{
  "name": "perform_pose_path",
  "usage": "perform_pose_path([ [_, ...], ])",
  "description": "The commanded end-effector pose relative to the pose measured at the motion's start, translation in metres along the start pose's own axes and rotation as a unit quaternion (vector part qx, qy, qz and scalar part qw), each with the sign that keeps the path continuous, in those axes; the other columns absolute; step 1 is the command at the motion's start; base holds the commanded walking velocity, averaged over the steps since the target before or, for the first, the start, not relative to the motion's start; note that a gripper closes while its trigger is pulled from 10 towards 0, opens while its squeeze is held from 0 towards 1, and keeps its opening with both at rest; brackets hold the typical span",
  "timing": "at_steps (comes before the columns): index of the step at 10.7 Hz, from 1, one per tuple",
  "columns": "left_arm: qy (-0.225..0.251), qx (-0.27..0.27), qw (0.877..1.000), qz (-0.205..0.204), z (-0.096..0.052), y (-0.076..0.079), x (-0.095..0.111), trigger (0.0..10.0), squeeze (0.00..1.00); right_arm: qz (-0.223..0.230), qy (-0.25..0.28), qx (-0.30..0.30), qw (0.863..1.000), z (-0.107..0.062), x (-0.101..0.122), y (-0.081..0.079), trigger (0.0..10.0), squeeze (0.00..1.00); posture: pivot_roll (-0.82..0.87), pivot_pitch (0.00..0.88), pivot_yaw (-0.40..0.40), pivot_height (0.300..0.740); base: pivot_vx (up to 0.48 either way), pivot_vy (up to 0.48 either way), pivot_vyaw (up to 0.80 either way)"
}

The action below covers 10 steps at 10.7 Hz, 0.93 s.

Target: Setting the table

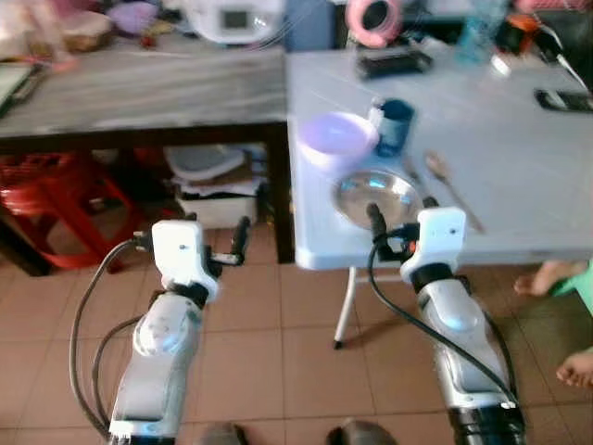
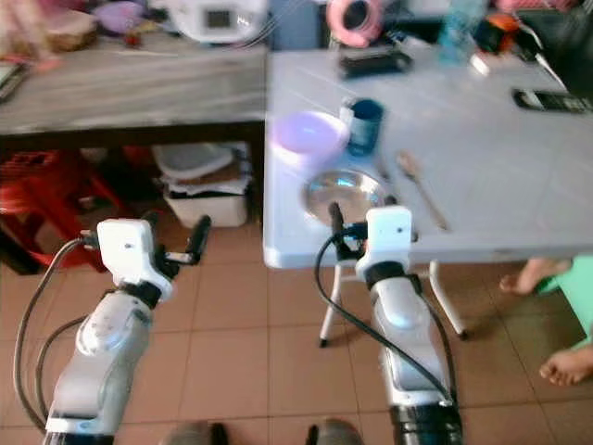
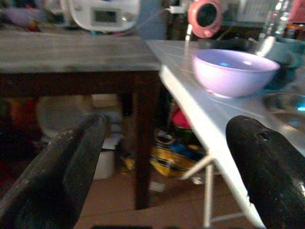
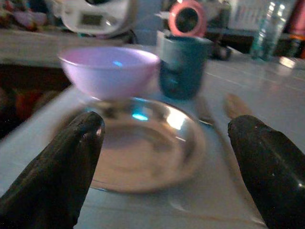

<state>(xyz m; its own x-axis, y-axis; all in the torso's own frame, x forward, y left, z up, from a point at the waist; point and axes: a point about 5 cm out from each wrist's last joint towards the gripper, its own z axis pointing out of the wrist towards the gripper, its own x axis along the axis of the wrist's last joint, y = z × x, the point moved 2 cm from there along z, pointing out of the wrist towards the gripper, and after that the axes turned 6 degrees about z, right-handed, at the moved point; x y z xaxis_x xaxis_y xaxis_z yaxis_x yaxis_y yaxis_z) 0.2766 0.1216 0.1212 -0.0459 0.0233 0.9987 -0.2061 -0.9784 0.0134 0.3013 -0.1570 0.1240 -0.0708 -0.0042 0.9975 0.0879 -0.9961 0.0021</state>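
Nearest the head camera, the robot's two silver arms reach forward over the terracotta tiled floor (image 1: 259, 362). At the near edge of the white folding table (image 1: 519, 167) sits the shiny round steel plate (image 1: 375, 197), and the right gripper (image 4: 164, 167) hovers right at that edge, its two black fingers spread wide to either side of the plate and holding nothing. Just behind the plate and touching or nearly touching its rim stands the pale lilac plastic bowl (image 1: 335, 135), upright, with the dark teal cup (image 1: 394, 125) just beside it on the right. A wooden spoon (image 1: 450, 185) lies flat to the right of the plate, and a slim metal utensil (image 4: 206, 114), too blurred to identify, lies between plate and spoon. The left gripper (image 3: 164, 167) hangs lower and to the left, off the table, pointing toward the gap beneath the dark wooden table with a grey top (image 1: 139, 93); its fingers are also wide apart and empty. Under that table are a white plastic tub (image 1: 218, 209) and a red plastic stool (image 1: 56, 199). Farther back on the white table lies a black remote-like object (image 1: 563, 100), with a pink round item (image 1: 372, 19) beyond the table's far edge. A person's bare feet (image 1: 551, 276) rest on the floor at the right.
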Motion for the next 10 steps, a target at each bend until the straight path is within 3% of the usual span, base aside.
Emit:
perform_pose_path([
  [1,0.008,0.007,1.0,0.01,-0.002,-0.005,0.005,10.0,0.0,0.003,0.006,0.002,1.0,0.001,0.003,-0.002,10.0,0.0,0.01,0.082,0.065,0.74,0.0,-0.424,0.0],
  [5,0.016,0.035,0.999,0.022,0.0,-0.013,0.008,10.0,0.0,-0.008,0.013,-0.004,1.0,0.002,0.007,0.001,10.0,0.0,0.01,0.09,0.067,0.74,0.0,0.0,0.0],
  [10,0.013,0.026,0.999,0.032,0.0,-0.012,0.01,10.0,0.0,-0.014,0.022,-0.042,0.999,0.02,0.017,0.026,10.0,0.0,0.01,0.12,0.088,0.74,0.0,0.0,0.0],
])
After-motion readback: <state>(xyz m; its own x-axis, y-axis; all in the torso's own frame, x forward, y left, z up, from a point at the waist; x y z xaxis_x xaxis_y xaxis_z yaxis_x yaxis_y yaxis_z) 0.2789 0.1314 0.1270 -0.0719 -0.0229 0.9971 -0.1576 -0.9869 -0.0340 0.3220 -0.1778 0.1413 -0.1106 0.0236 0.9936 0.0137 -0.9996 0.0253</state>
